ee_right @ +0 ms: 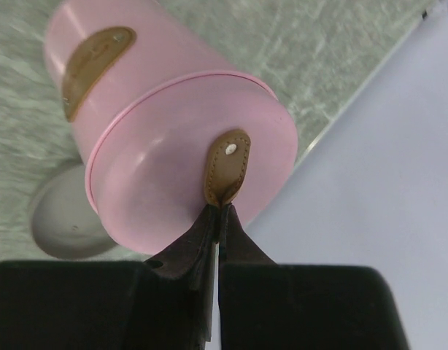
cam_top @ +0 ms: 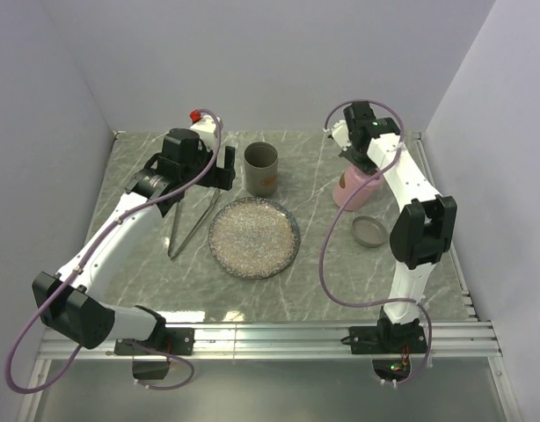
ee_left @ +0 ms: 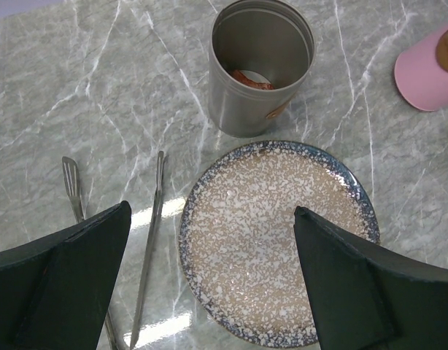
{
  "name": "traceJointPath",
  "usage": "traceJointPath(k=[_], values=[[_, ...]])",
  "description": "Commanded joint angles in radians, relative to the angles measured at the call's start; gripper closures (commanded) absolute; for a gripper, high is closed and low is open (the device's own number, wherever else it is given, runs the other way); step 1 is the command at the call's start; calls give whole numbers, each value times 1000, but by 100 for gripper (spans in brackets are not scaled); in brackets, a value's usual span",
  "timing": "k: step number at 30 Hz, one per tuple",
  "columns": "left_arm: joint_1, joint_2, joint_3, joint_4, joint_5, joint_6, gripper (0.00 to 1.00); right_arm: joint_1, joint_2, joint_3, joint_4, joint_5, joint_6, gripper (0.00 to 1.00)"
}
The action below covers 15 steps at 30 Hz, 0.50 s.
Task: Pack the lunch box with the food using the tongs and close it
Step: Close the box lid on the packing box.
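**A:** Which step is this?

**B:** An early one, I'd judge. The right claw [ee_right: 218, 215] is pinched shut on the brown tab [ee_right: 225, 164] on top of the pink box [cam_top: 351, 189]. The box leans at the far right of the table, with a small grey lid [cam_top: 368, 231] just beside it. It looks like the box is being opened or shifted. Packing has not begun.

**A:** And the left claw?

**B:** The left claw [ee_left: 211, 211] hangs above the table with its jaws spread wide, gripping nothing.

**A:** Where are the tongs?

**B:** The tongs [ee_left: 152, 240] lie flat just left of the plate [ee_left: 268, 292], untouched, with the joined end toward the arm bases.

**A:** The food?

**B:** I see only one orange-red bit [ee_left: 249, 79], inside the tin [ee_left: 246, 109] just beyond the plate. None shows on the plate. I can't tell where the other pieces are.

**A:** What does the next move call for?

**B:** Probably the left claw drops over the tongs and closes across both arms partway along, so that a squeeze works the tips. Thin metal lying flat on slick stone may skid or slip the pinch. The box also has to stand open and upright first.
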Motion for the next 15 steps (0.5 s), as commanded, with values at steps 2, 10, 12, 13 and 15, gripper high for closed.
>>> traceJointPath(k=[2, 10, 12, 13, 15], values=[[8, 1, 34, 9, 15, -15, 0, -82, 50, -106, -149, 25, -24, 100], [10, 3, 14, 24, 23, -19, 0, -104, 26, -72, -157, -29, -6, 100], [10, 6, 12, 27, 23, -21, 1, -76, 23, -44, -163, -49, 4, 100], [10, 5, 12, 27, 21, -19, 0, -64, 23, -19, -163, -52, 14, 100], [10, 1, 9, 27, 19, -18, 1, -42, 36, 18, -172, -67, 26, 100]])
